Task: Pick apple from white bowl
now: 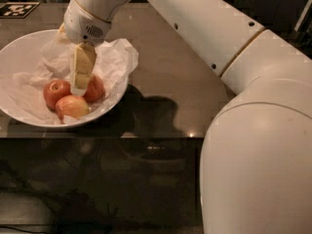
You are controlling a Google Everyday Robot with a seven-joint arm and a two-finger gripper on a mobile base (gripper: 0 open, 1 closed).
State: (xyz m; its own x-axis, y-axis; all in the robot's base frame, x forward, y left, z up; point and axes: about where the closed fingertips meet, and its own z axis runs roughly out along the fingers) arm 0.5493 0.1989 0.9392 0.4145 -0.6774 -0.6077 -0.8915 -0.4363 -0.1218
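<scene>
The apple (96, 88) lies crowded by two others in the white bowl (19, 118), so my gripper (79, 84) points down from above, just beside it. It is spread fully open.

Robot test lab by the look, or a mocked-up kitchen corner. Evidence: black-and-white fiducial tag (17, 9) lying at the far left of the dark glossy counter (175, 82), white bowl (29, 121) sitting just in front of it, big white robot arm's tool (79, 87) hanging down inside that bowl.
</scene>
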